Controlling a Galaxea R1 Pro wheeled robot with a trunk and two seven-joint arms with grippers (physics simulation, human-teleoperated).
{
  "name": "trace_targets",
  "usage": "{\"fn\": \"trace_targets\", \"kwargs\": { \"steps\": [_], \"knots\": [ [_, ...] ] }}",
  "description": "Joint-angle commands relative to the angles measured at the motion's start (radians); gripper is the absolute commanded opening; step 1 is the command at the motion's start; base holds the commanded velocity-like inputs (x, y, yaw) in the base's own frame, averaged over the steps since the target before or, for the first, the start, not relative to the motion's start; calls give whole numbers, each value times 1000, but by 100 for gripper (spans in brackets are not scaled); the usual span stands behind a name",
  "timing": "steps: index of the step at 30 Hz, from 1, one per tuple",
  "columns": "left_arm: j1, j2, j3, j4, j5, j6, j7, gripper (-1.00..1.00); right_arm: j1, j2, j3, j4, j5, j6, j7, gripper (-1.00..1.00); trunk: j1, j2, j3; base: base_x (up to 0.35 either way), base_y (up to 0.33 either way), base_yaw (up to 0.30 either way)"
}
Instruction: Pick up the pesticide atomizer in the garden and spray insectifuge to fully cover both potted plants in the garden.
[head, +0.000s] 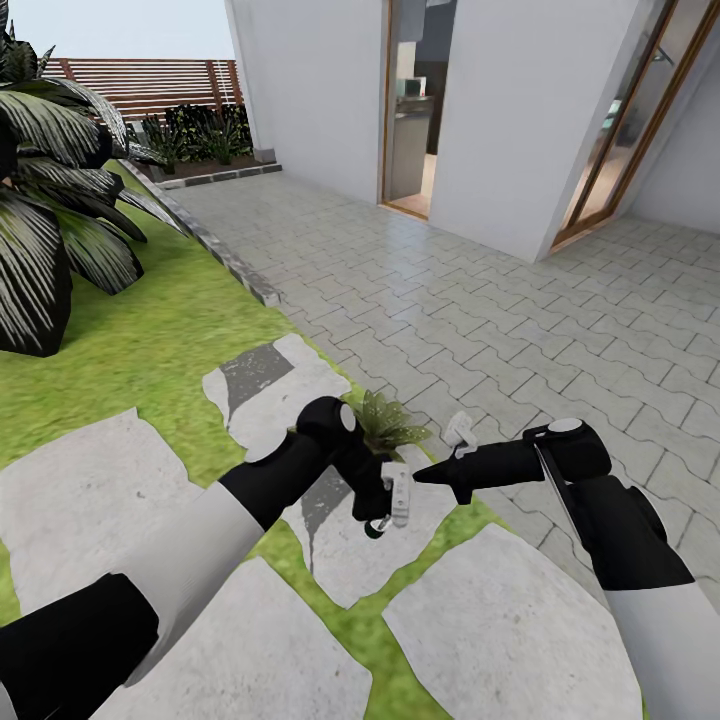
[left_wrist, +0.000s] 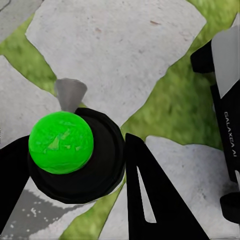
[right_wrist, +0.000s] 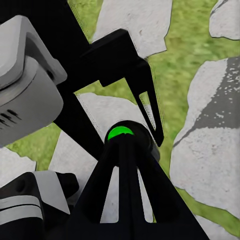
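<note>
**Atomizer clamped in left gripper (head: 386, 503) above stepping stone (head: 350, 565)**

Dark round atomizer (left_wrist: 97, 167), green-topped, gripped between left fingers. Right gripper (head: 428, 474) closed to a point, just beside it. Judged light, stiff, smooth-sided; best held mid-body, trigger left free. Potted plant (head: 388, 422) just beyond left wrist. Spray line possibly crowded by right arm.

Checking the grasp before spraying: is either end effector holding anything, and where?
Left end effector seems to grip a round black green-domed object by its sides.

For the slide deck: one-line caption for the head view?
Both arms held over stepping stones, a small potted plant just beyond them.
</note>
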Motion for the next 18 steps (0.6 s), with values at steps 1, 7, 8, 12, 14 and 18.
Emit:
{"fn": "trace_targets", "kwargs": {
  "steps": [1,7,8,12,14,18],
  "knots": [
    [-1,-1,-4,-1,-5,11,-6,-100,-1,0,0,-1,9,8,9,-100,0,0,-1,0,0,0],
    [-1,-1,-8,-34,-5,11,-5,-100,-1,0,0,-1,9,8,9,-100,0,0,-1,0,0,0],
    [-1,-1,-8,-36,-4,11,-5,-100,-1,0,0,-1,9,8,9,-100,0,0,-1,0,0,0],
    [-1,-2,-8,-47,-4,12,-6,-100,-1,0,0,-1,9,8,9,-100,0,0,-1,0,0,0],
    [-1,-2,-8,-49,-4,12,-6,-100,-1,0,0,-1,9,8,9,-100,0,0,-1,0,0,0],
    [-1,-2,-8,-49,-5,13,-5,-100,-1,0,0,-1,9,8,9,-100,0,0,-1,0,0,0]
  ]
}}
